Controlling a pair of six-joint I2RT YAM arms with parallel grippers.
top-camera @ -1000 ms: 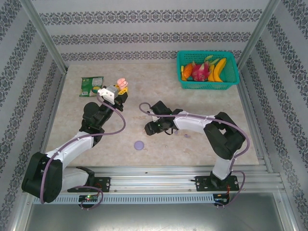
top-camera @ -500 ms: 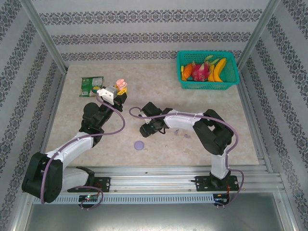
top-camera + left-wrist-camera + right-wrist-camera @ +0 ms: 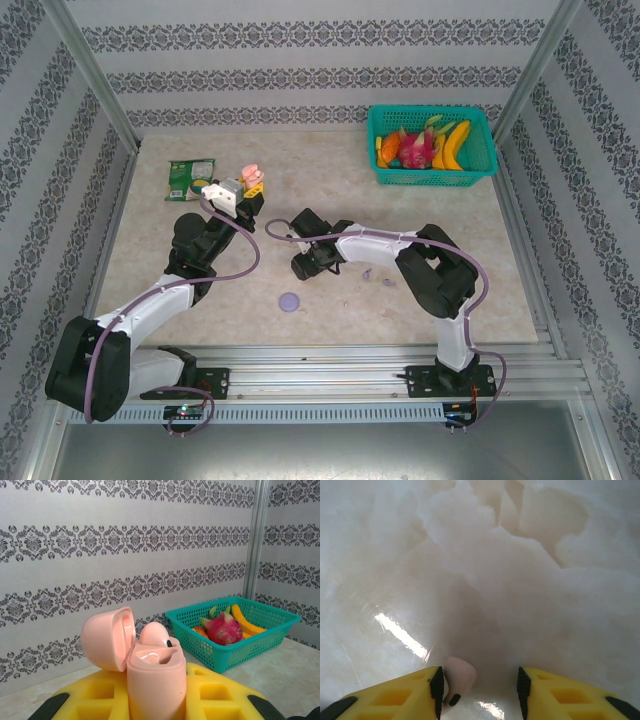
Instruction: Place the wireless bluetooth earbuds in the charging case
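L hand (image 3: 254,186) clenched on the open pink charging case (image 3: 152,680), held up off the surface (image 3: 330,200) over its far left part. No change there vs 1 s ago. In L wrist view the lid (image 3: 107,637) is hinged back, and a rounded pink piece (image 3: 154,632) w/ a small dark spot stands in the case top. Looks like a seated earbud, can't be sure.

R hand (image 3: 480,682) is down at the surface, approx mid-surface, jaws apart, nothing gripped. The pink earbud (image 3: 459,676) lies on the surface between the yellow fingers (image 3: 395,697). It sits right against the finger at the picture's left, w/ a clear gap to the other.

Diffs vs earlier:
- R hand has slid toward the left edge since 1 s ago. The forearm now reaches further across and the elbow has pulled in from the right edge.
- That uncovered one small purple earbud (image 3: 367,272), which was under the arm 1 s ago.
- The second purple earbud (image 3: 388,281) is just beside it, same spot as before. Both lie on the right-edge side of R hand, apart from its fingers.

The purple round case (image 3: 290,301) lies flat nearer the near edge, unmoved. The green packet (image 3: 187,178) is by the far left corner and the teal basket (image 3: 483,170) w/ fruit is in the far right corner, both unmoved.
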